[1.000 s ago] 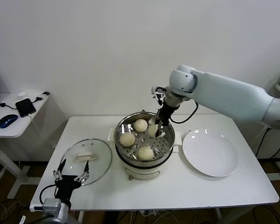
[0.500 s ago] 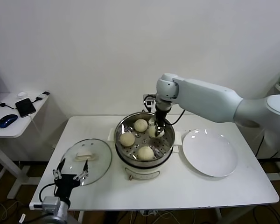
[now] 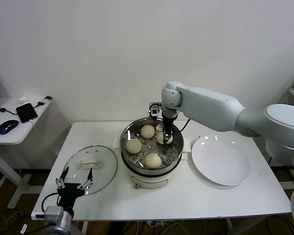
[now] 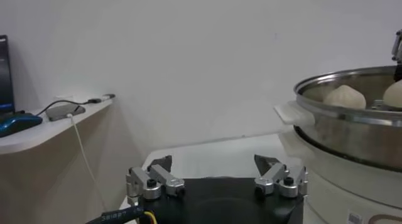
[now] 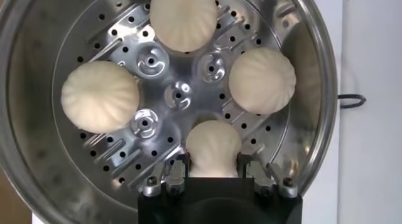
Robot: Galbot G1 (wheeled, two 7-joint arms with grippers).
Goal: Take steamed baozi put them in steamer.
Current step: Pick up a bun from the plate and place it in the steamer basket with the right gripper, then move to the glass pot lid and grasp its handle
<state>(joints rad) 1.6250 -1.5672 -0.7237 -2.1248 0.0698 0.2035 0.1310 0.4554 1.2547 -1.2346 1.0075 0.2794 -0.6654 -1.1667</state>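
The steamer (image 3: 124, 149) stands mid-table with several baozi on its perforated tray (image 5: 179, 93). Three lie free (image 5: 100, 105) (image 5: 183, 18) (image 5: 262, 80). My right gripper (image 3: 165, 138) reaches down into the pot at its back right and is shut on another baozi (image 5: 213, 147), a finger (image 5: 177, 172) on each side of it, down at the tray. My left gripper (image 3: 74, 182) is parked open and empty at the table's front left (image 4: 213, 162).
A glass lid (image 3: 90, 169) with a cream handle lies left of the steamer, just beyond my left gripper. A flat white plate (image 3: 220, 160) sits to the steamer's right. A side table (image 3: 10, 117) with a phone and mouse stands at far left.
My right arm has swung in over the back of the table and its gripper has sunk slightly into the pot with the baozi. The left arm has not moved.
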